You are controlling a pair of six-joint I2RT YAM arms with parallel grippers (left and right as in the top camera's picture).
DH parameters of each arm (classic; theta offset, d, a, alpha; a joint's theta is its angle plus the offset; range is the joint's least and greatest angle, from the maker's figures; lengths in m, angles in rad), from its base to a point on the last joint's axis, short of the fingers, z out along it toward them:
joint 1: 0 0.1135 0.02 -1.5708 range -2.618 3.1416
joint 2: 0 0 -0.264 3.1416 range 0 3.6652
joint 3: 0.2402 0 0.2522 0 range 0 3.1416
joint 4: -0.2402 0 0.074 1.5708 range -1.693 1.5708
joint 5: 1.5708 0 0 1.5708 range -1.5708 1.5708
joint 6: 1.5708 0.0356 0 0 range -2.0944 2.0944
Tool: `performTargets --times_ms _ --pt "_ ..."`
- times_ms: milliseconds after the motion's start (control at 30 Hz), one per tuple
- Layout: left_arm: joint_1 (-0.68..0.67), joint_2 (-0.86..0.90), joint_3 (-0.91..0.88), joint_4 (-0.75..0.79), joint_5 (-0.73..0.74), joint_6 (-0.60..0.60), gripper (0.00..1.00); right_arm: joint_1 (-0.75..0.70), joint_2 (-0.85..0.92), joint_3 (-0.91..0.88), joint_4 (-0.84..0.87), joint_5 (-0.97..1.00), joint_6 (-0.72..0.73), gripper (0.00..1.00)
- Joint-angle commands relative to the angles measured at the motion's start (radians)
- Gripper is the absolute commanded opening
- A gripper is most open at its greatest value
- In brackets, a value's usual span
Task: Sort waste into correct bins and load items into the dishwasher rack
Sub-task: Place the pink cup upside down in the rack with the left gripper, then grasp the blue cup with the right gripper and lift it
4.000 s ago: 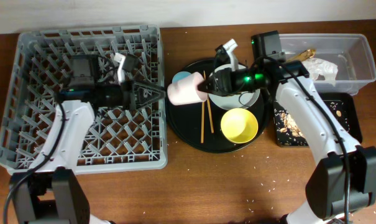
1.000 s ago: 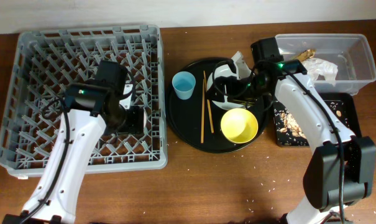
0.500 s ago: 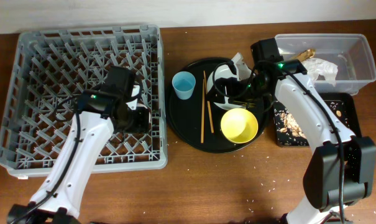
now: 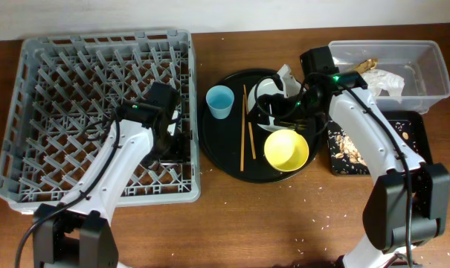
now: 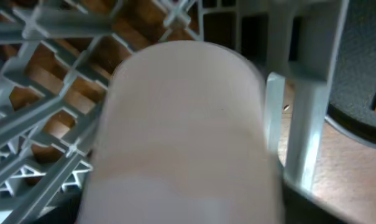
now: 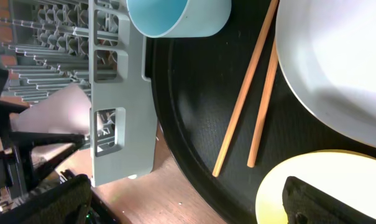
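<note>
The rack (image 4: pixel 76 97) is plain grey with a lattice pattern, and the pink cup (image 5: pixel 181 124) in it is pale and without any print. On the round black tray (image 4: pixel 217 147) are a light-blue cup (image 4: pixel 219 100), a yellow bowl (image 4: pixel 286 150), a pale greyish plate (image 6: pixel 337 62) and light-brown chopsticks (image 4: pixel 243 138). The bench (image 4: pixel 284 223) is dark brown wood with small white specks.

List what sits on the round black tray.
On the round black tray: a light-blue cup, a pair of wooden chopsticks, a yellow bowl and a pale plate. The right gripper covers part of the plate, so anything there is hidden.
</note>
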Motion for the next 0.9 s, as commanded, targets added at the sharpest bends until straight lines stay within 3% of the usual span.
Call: performTargets --times_ms 0,333,600,867 --pt "-0.001 0.007 -0.003 0.021 -0.013 -0.010 0.93 -0.007 0.011 -0.003 0.000 0.007 -0.005 0.99" --pt "-0.001 0.007 0.153 0.019 0.019 -0.010 0.96 0.000 0.011 0.054 0.141 0.061 0.042 0.84" --pt "0.030 0.007 0.390 -0.017 0.035 -0.035 0.99 0.196 0.045 0.107 0.340 0.486 0.204 0.77" --pt "0.122 0.008 0.390 -0.011 0.035 -0.044 0.99 0.244 0.213 0.112 0.405 0.560 0.296 0.64"
